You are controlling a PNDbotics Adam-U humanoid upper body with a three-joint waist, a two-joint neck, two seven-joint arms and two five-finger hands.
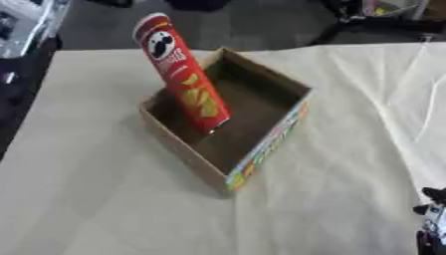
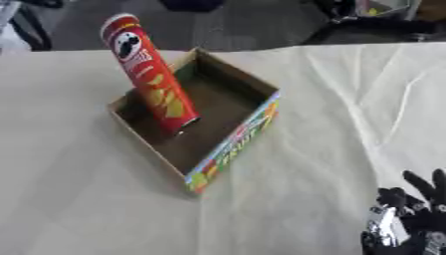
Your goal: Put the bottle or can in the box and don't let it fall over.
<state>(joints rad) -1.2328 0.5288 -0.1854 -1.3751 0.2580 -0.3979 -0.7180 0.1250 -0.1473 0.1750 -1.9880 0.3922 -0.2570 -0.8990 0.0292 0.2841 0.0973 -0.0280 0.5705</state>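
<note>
A tall red can (image 1: 181,74) leans inside the open cardboard box (image 1: 261,149), its base on the box floor near the middle and its capped top out over the upper-left wall, beyond the rim; nothing holds it. The box sits askew on the cloth-covered surface (image 1: 104,199), one colourfully printed side facing the lower right. The right hand (image 2: 409,219) rests near the lower right corner, well apart from the box, fingers pointing up and spread in a relaxed, wide pose, holding nothing. The right eye view shows that hand's dark fingers and silver part plainly; the left eye view catches only a sliver of it at the right edge. The left hand appears in neither view.
</note>
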